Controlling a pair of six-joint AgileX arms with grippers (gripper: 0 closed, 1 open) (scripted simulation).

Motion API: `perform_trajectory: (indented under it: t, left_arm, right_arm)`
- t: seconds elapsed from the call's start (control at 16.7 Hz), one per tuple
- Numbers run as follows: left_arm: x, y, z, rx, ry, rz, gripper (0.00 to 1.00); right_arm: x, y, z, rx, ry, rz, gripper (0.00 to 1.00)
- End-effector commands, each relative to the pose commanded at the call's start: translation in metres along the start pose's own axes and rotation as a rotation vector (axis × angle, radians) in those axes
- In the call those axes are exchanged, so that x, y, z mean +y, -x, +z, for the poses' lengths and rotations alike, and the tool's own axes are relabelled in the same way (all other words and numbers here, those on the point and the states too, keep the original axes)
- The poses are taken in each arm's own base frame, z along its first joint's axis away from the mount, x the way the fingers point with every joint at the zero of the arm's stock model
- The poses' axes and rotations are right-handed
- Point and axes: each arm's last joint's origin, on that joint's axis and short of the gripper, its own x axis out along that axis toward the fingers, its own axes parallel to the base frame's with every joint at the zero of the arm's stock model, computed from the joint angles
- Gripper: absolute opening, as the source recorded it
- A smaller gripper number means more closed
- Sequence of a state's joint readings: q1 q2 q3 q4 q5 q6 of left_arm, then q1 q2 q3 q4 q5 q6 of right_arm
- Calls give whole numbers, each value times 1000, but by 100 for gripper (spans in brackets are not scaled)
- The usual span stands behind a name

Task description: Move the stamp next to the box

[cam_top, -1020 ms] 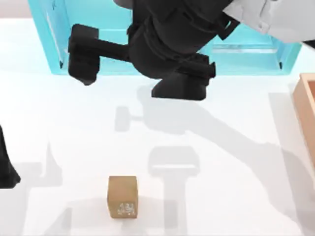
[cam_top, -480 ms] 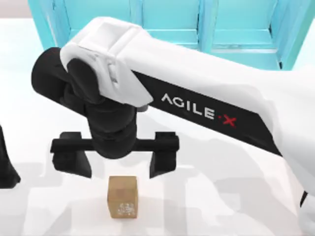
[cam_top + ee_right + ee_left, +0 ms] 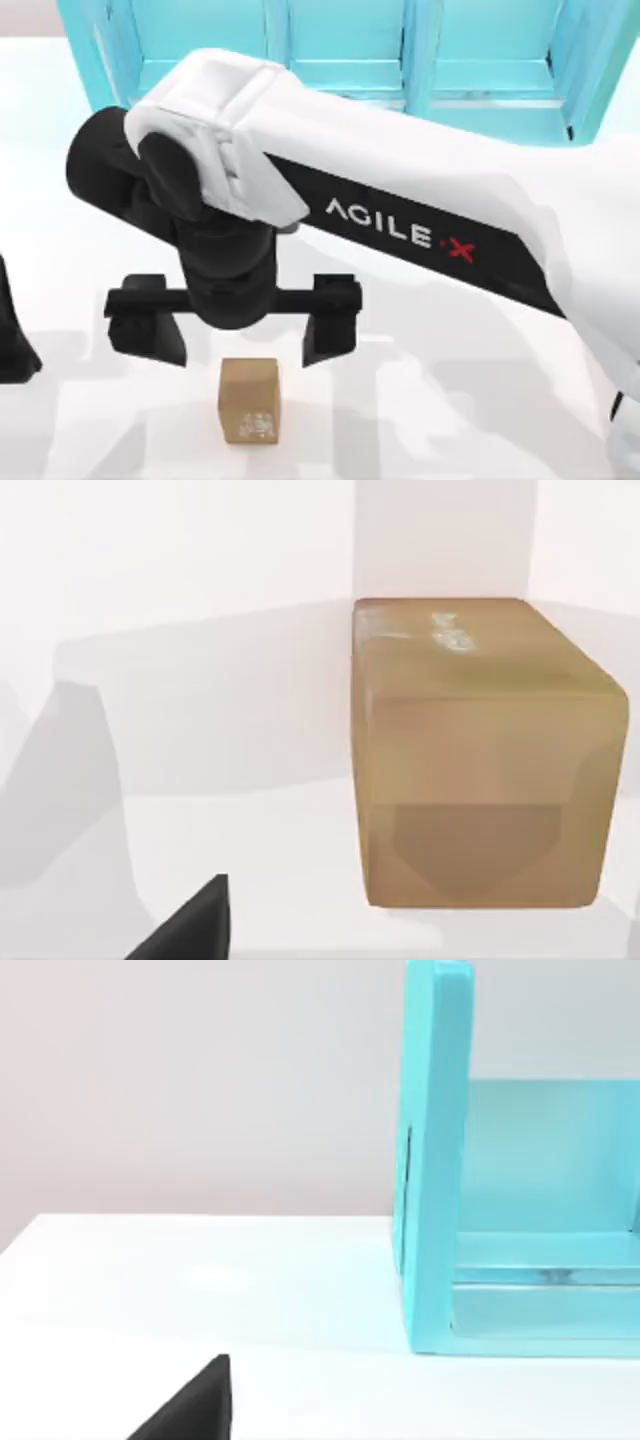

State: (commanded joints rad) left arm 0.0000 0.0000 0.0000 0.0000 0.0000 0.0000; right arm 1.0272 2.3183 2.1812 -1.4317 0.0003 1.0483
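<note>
The right arm, lettered "AGILE·X", holds its right gripper [image 3: 235, 335] spread wide just behind the stamp [image 3: 248, 400], which sits untouched near the table's [image 3: 450, 400] front edge, whitish engraving facing front.

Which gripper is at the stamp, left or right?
The right gripper, open, hovering just beyond the stamp at the table's front. The left arm sits parked at the left edge.

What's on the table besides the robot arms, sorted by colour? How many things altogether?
Tan-brown: 2, the stamp, a small wooden block sitting just in front of the right gripper, whose fingers are spread; and the wooden box at the right edge, hidden by the arm now.
Turquoise: 1, the shelf unit at the back.
Total: 3.
</note>
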Motion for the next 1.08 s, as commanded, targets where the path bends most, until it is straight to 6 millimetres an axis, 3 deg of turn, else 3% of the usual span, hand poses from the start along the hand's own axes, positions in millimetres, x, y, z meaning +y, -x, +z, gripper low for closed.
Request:
perform_trajectory:
  t: [0.48,0.78,1.08]
  left_arm:
    - [0,0,0,0,0,0,100]
    - [0,0,0,0,0,0,100]
    - [0,0,0,0,0,0,100]
  right_arm:
    - [0,-84,-1,-2,0,3,100]
    - [0,-89,-2,-1,0,1,100]
    - [0,-89,-2,-1,0,1,62]
